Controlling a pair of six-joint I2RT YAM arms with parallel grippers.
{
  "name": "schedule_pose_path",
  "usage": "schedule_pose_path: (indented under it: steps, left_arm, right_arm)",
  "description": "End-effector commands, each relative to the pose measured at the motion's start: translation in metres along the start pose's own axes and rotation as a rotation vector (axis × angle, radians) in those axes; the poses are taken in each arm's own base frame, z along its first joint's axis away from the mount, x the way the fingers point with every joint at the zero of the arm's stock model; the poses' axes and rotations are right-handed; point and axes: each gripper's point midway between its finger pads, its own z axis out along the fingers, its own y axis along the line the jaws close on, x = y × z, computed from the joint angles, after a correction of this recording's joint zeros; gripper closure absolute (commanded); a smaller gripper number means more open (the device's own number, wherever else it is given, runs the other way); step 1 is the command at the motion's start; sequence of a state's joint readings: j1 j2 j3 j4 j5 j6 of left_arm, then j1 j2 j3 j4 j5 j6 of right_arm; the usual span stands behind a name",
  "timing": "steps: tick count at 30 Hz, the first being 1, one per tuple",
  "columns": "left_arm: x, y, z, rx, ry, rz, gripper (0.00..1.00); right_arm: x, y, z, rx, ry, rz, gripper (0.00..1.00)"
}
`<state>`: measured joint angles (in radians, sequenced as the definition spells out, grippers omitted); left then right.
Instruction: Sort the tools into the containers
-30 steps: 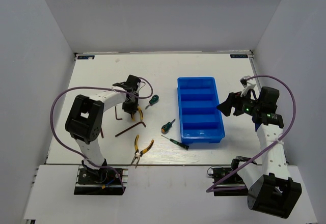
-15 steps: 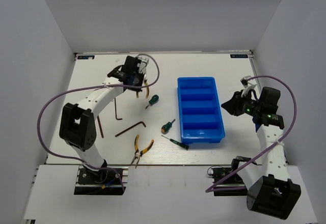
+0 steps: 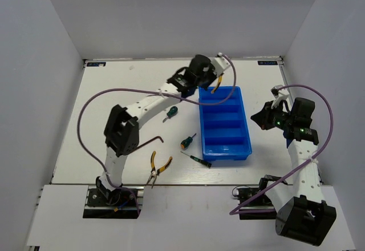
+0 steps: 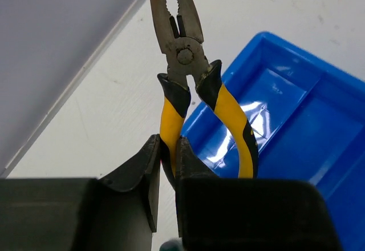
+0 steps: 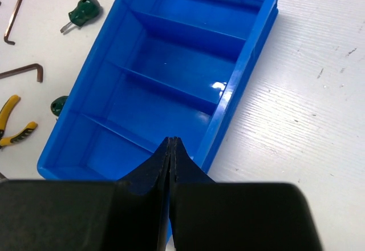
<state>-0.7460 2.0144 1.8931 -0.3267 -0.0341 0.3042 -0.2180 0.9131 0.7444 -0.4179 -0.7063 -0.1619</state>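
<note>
1. At the far left corner of the bright blue four-compartment plastic tray (image 3: pixel 201 114), the left gripper (image 4: pixel 165 154) pinches one handle of the yellow-handled steel pliers (image 4: pixel 178 51). It holds them clear of the table, seemingly above the tray's farthest compartment.
2. Beside the tray's right rim, the right gripper (image 5: pixel 171 148) hovers with its jaws pressed together, holding nothing.
3. Near the table's near edge lies a second pair of yellow-handled pliers (image 3: pixel 158 167).
4. A stubby green-handled screwdriver (image 3: pixel 170 112) lies left of the tray.

**Robot test cell in a lab**

Plain white walls (image 3: pixel 171 17) box in a white table (image 3: pixel 114 85) along its far, left and right edges. A left arm (image 3: pixel 145 104) and a right arm (image 3: pixel 305 168), trailing purple cables (image 3: pixel 329 120), are bolted at its near edge. A blue tray (image 3: pixel 201 125) and hand tools (image 3: pixel 158 168) are laid out on it.
</note>
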Motion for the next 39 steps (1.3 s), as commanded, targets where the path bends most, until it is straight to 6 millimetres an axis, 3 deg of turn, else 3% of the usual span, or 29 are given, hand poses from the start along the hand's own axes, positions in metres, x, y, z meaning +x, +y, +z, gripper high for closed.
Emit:
schedule_pose_path:
  steps: [1, 4, 7, 8, 11, 15, 25, 27, 30, 32, 35, 39]
  left_arm:
    - [-0.017, 0.018, 0.006, -0.2, -0.054, 0.108, 1.0]
    - [-0.024, 0.006, 0.021, -0.235, -0.085, 0.154, 1.0]
    - [-0.012, -0.004, 0.035, -0.271, -0.065, 0.214, 1.0]
    - [-0.019, 0.003, 0.033, -0.308, -0.091, 0.213, 1.0]
    - [0.004, -0.012, 0.05, -0.303, -0.045, 0.258, 1.0]
    - [0.021, -0.012, 0.061, -0.337, -0.014, 0.259, 1.0]
    - [0.05, -0.043, 0.072, -0.273, 0.038, 0.271, 0.99]
    - [0.048, -0.041, 0.072, -0.285, 0.032, 0.267, 0.81]
    - [0.048, -0.041, 0.072, -0.285, 0.032, 0.267, 0.72]
    - [0.048, -0.039, 0.071, -0.293, 0.036, 0.267, 0.57]
    - [0.051, -0.04, 0.071, -0.29, 0.044, 0.261, 0.56]
    - [0.039, -0.041, 0.061, -0.298, 0.024, 0.248, 0.52]
  right_arm:
    - [-0.016, -0.006, -0.006, 0.039, -0.039, -0.045, 1.0]
    - [-0.016, -0.007, -0.005, 0.042, -0.037, -0.039, 1.0]
    - [-0.014, -0.011, -0.004, 0.05, -0.031, -0.03, 1.0]
    - [-0.014, -0.011, -0.004, 0.052, -0.03, -0.033, 1.0]
    - [-0.013, -0.011, -0.004, 0.053, -0.03, -0.027, 1.0]
    - [-0.015, -0.013, -0.005, 0.058, -0.034, -0.032, 1.0]
    - [-0.015, -0.014, -0.007, 0.066, -0.035, -0.025, 1.0]
    - [-0.015, -0.013, -0.007, 0.066, -0.035, -0.026, 1.0]
    - [-0.015, -0.014, -0.007, 0.069, -0.037, -0.023, 1.0]
    - [-0.015, -0.014, -0.007, 0.068, -0.037, -0.022, 1.0]
    - [-0.015, -0.014, -0.008, 0.068, -0.04, -0.022, 1.0]
    - [-0.015, -0.015, -0.008, 0.068, -0.041, -0.018, 1.0]
